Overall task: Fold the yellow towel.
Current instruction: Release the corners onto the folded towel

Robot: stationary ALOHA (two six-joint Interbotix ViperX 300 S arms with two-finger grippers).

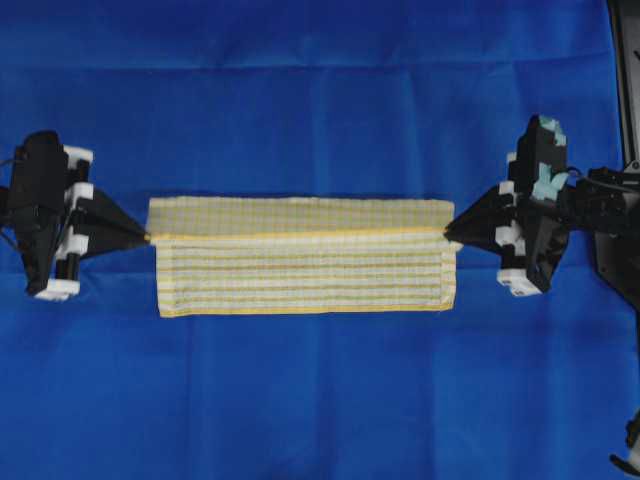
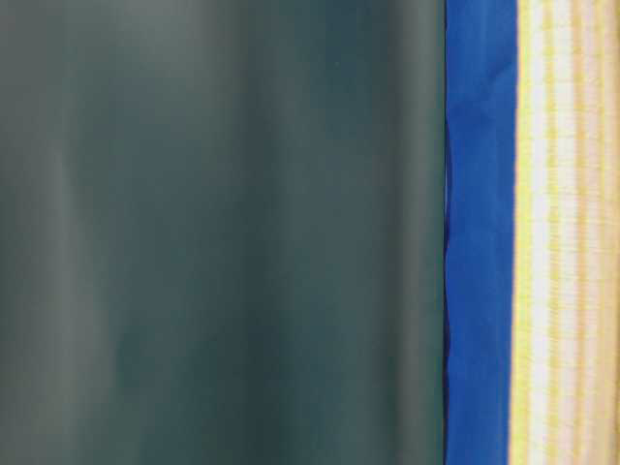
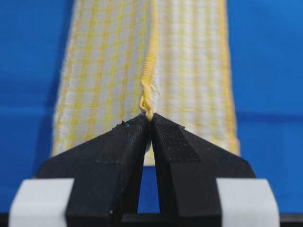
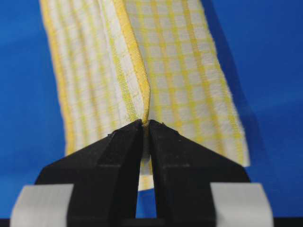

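The yellow towel (image 1: 300,258) lies as a long strip across the middle of the blue cloth, its upper layer's yellow hem running along the middle. My left gripper (image 1: 147,238) is shut on the towel's left end, pinching the hem corner (image 3: 147,106). At the towel's right end my right gripper (image 1: 446,236) is likewise shut on the hem corner (image 4: 144,113). In both wrist views the towel (image 3: 142,61) (image 4: 142,61) stretches away from the fingertips, taut between the two grippers. The table-level view catches only a blurred strip of towel (image 2: 572,232).
A large plain blue cloth (image 1: 320,100) covers the table on all sides of the towel. A black frame part (image 1: 625,60) stands at the right edge. The table-level view is mostly filled by a dark blurred surface (image 2: 223,232).
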